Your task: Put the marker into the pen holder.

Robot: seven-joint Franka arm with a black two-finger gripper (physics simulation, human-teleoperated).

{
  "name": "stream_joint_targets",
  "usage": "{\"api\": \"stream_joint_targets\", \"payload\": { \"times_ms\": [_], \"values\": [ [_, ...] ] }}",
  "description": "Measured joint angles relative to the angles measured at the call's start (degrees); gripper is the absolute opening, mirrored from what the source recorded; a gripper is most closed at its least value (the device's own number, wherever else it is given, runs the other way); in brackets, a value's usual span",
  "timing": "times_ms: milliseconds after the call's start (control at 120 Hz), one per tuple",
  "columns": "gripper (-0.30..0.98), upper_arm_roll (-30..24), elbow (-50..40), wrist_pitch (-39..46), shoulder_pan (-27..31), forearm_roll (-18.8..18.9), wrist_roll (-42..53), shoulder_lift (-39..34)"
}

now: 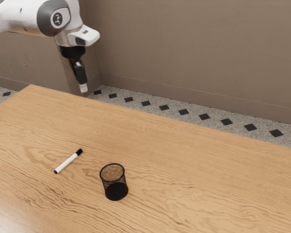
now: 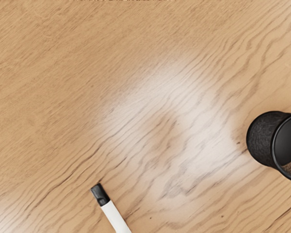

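The marker [image 1: 67, 162] lies flat on the surface [image 1: 184, 184], near the holder [image 1: 116, 191], which stands upright, its mouth free to take it. The pincer [image 1: 83, 88] hangs high, well apart from both, leaving room to line up; from this angle I can't tell whether it's open or closed. Lying flat, the marker probably needs gripping across its barrel, then tipping upright.

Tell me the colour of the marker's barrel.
White on the marker's barrel, best seen in the exterior view.
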Motion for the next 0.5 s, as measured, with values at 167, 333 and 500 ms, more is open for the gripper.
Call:
{"api": "stream_joint_targets", "payload": {
  "times_ms": [167, 333, 500],
  "values": [
    [0.69, 0.2, 0.0, 0.5, 0.1, 0.0, 2.1, 0.1],
    [0.68, 3.8, -14.1, 5.7, -1.9, -0.4, 0.9, -5.3],
    [0.69, 7.6, -18.7, 12.7, 2.1, -0.2, -1.0, -3.3]
  ]
}}
